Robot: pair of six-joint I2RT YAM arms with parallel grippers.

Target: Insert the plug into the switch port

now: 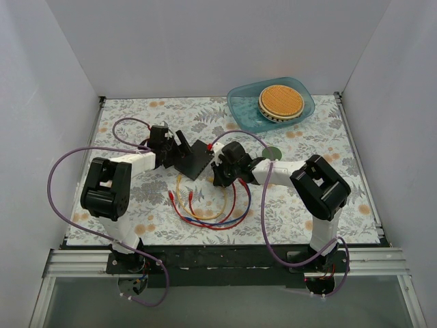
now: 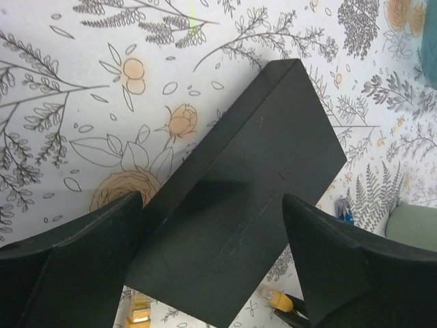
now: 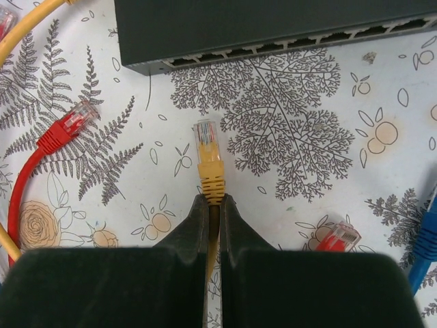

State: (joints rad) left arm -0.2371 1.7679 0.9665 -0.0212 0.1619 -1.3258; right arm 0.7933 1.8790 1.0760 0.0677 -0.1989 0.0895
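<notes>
Right hand [image 3: 214, 205] is pinched shut on the rear of the yellow plug [image 3: 207, 147]. It lies on the worktop [image 3: 382, 225] with its tip aimed at the switch port [image 3: 205, 60] row, near but apart. Left hand [image 2: 212, 199] is spread wide over the black switch box [image 2: 252, 184], a finger either side; contact unclear.

Bright, even, diffuse white light fills all three views. From overhead, the left arm [image 1: 109, 183] and right arm [image 1: 321, 183] cast only faint, soft shadows on the floral table [image 1: 362, 150]. In the left wrist view, a dim shadow crosses the black switch box [image 2: 266, 178] toward 7 o'clock. In the right wrist view, the yellow plug [image 3: 207, 154] is sharp, while the fingers [image 3: 184, 232] of the right gripper [image 3: 213, 202] at 6 o'clock look soft.
</notes>
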